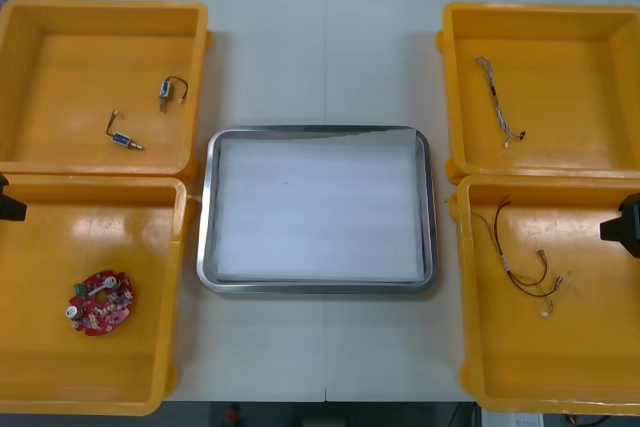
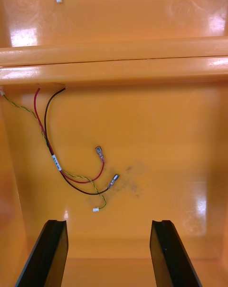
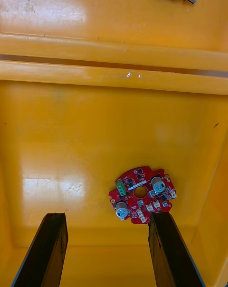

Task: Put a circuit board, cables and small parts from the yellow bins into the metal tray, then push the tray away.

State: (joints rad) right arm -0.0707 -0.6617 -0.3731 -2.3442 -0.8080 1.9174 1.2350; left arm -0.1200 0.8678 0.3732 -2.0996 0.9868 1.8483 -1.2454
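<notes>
The bench [image 1: 325, 57] is pale and matte, with a seam down its middle. A dark floor lies beyond its far edge. The tray [image 1: 204, 217] sits mid-bench, a rounded rectangle with a shiny metal rim and a bare white inside. Glossy yellow plastic bins with rounded rims flank it, 2 at each side.

The far left bin [image 1: 70, 57] holds 2 small metal parts [image 1: 172, 90], well apart. The near left bin [image 1: 100, 227] holds the round red board [image 1: 102, 302], lying flat and studded with components. The left pincer [image 3: 108, 249] hangs over this bin, fingers spread, with the board on the floor below, near 1 fingertip.

The far right bin [image 1: 570, 117] holds a thin cable [image 1: 498, 100]. In the near right bin [image 1: 570, 347] lies a loose bundle of wires [image 2: 71, 168], red, black and yellow, with metal ends. The right pincer [image 2: 109, 251] hangs above them, fingers spread and holding nothing.
</notes>
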